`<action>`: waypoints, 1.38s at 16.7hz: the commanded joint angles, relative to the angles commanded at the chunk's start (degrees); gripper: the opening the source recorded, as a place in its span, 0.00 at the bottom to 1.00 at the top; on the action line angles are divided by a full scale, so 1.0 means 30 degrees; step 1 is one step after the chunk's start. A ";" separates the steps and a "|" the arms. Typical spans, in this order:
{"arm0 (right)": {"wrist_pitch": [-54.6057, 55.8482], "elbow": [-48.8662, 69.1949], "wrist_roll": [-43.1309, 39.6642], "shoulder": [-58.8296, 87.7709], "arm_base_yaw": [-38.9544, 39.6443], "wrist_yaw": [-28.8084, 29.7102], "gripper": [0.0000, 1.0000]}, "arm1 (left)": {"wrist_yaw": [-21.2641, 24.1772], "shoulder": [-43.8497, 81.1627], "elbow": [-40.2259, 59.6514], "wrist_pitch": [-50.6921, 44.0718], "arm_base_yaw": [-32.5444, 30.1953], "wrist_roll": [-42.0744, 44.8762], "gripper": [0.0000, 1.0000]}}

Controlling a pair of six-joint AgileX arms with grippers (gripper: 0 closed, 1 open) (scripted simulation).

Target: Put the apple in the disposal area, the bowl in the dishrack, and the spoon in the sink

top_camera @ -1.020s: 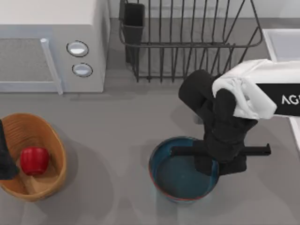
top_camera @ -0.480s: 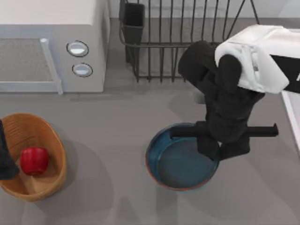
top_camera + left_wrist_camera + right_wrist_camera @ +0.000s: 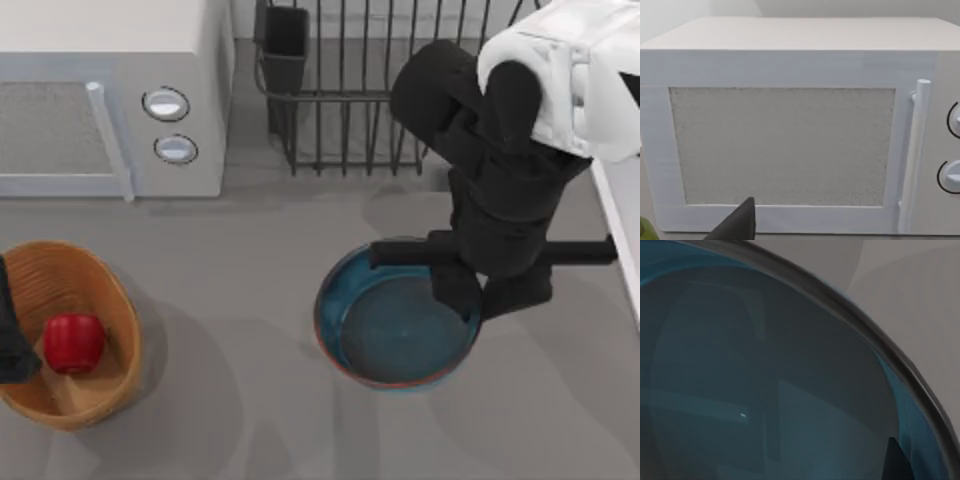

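Bowl point(image 3: 400, 320) and right gripper point(image 3: 490, 295) are travelling together: across the last second the blue bowl is rising off the grey table and drifting toward the far side, while the shadow under it is spreading wider, so the lift is clearly under way and the grasp is holding. Nearest to the camera on that wrist, the teal inside of the bowl is sitting right up against the lens, its thin dark rim curving past and one dark fingertip point(image 3: 897, 462) showing inside the wall; from above, the right gripper is clamping the bowl's rim on the side toward the sink, one finger in and one out as far as I can judge. At the table's left, the apple point(image 3: 74, 342) is already resting in the disposal area point(image 3: 110, 300), untouched over the same second, so that part of the task is looking finished. The left gripper point(image 3: 12, 340) is parked at the basket's left edge, facing the microwave point(image 3: 790, 125); whether its fingers are apart or together I cannot tell. Farther back, the dishrack point(image 3: 370, 110) is waiting just beyond the bowl, and the right arm is already overlapping its front bars, so the carry is probably close to a release. At the far right the sink point(image 3: 618, 230) is showing its white rim.
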 joint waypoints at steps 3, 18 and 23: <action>0.0295 -0.0023 -0.0068 0.0003 0.0080 0.0228 0.00 | 0.0000 0.0000 0.0000 0.0000 0.0000 0.0000 1.00; 1.9135 -0.0610 -1.0051 -0.5209 0.5613 1.6789 0.00 | 0.0000 0.0000 0.0000 0.0000 0.0000 0.0000 1.00; 2.2745 -0.0562 -1.2320 -0.7115 0.7055 2.0156 0.00 | 0.0000 0.0000 0.0000 0.0000 0.0000 0.0000 1.00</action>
